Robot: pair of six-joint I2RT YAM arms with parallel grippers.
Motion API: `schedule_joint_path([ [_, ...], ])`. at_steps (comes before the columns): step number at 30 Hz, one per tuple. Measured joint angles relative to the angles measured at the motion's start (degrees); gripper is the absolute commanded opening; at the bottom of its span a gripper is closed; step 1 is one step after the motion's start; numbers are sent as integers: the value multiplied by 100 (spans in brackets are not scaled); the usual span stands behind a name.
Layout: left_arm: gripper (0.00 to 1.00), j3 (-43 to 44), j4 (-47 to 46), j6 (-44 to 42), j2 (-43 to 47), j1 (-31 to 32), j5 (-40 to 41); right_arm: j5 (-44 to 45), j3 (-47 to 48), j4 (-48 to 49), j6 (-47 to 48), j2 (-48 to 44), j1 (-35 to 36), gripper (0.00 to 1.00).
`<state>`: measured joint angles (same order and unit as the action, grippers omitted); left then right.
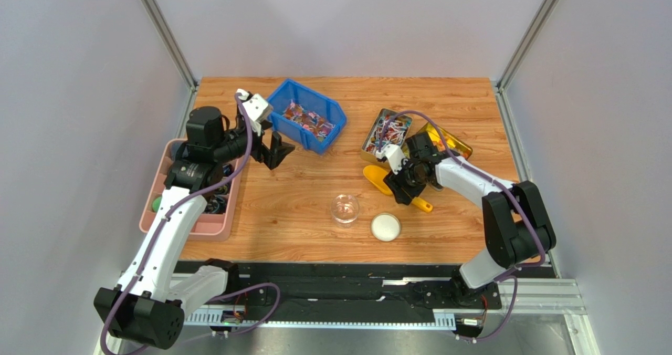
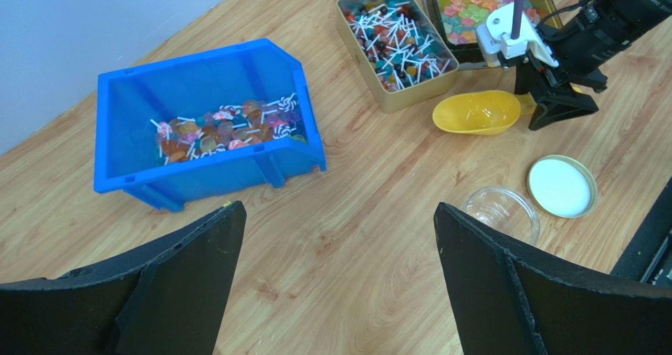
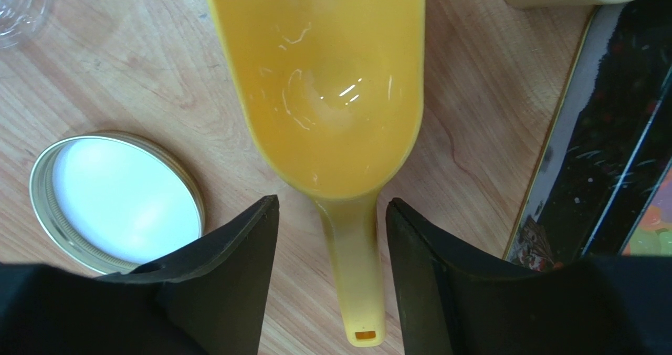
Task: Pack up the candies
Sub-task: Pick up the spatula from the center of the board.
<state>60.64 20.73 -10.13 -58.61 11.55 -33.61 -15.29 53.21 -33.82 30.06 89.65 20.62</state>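
- Right gripper [image 3: 331, 213] open astride the yellow scoop [image 3: 331, 95] handle (not yet pinched); left gripper [image 2: 337, 213] gapes wide
- Candies [image 1: 304, 121] lie in the blue bin [image 1: 278, 97], 11 o'clock
- Risk: uneven closing may skid the slick handle sideways

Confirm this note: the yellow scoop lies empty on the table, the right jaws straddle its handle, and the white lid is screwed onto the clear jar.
One error: the white lid is off the clear jar, lying flat on the table beside it, as the top external view shows. The yellow scoop does lie empty, the right jaws straddling its handle.
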Motion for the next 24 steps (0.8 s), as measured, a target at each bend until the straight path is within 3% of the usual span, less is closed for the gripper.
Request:
schedule_joint_path([
  [2,99,0,-2,2,0,0,0,76,-2,59,-22,15,0,42],
  [3,99,0,-2,2,0,0,0,109,-2,81,-28,15,0,31],
  [6,99,0,-4,17,0,0,-15,203,-2,166,-70,15,0,12],
  [9,99,-33,-42,44,0,0,-39,299,-2,229,-133,15,0,0],
  [18,99,-72,-46,94,-17,0,-133,463,-2,188,-166,-175,120,0],
  [24,99,15,28,96,-197,0,-579,861,24,-52,31,-1108,879,0],
])
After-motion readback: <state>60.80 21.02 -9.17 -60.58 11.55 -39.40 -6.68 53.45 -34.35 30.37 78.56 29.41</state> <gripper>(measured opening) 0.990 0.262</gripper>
